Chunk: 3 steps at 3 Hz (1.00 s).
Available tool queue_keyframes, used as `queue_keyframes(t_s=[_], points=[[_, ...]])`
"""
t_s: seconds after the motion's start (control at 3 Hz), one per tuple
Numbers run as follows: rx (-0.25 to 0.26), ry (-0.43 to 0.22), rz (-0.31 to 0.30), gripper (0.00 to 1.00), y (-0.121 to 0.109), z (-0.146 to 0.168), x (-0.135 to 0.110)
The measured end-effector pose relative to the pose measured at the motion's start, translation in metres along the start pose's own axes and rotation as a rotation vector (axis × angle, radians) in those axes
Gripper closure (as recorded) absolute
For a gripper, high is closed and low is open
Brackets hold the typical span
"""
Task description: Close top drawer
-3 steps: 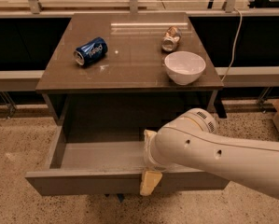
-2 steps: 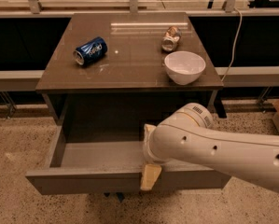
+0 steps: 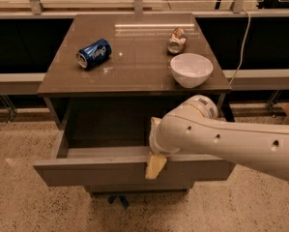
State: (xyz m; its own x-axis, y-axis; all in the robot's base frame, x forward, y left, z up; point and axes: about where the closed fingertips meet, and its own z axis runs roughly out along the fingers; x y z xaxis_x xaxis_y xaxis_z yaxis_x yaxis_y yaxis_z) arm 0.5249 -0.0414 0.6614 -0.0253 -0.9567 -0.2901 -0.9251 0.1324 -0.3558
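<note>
Gripper [image 3: 154,162] hanging over the front panel's top edge; the jaws are spread wide. Top drawer [image 3: 100,170] sitting pulled out under the desk [image 3: 134,66]. Judging it rigid, sliding easily: pushing flat on the panel, near centre.

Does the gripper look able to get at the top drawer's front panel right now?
Probably yes. The gripper sits at the front panel of the open top drawer, near its middle, and nothing shows between them.
</note>
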Motion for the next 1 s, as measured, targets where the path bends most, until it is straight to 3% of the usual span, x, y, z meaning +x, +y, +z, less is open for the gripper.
queue_keyframes(t_s=[1.0], points=[[0.0,0.0,0.0,0.0,-0.0003,-0.0007,-0.0002]])
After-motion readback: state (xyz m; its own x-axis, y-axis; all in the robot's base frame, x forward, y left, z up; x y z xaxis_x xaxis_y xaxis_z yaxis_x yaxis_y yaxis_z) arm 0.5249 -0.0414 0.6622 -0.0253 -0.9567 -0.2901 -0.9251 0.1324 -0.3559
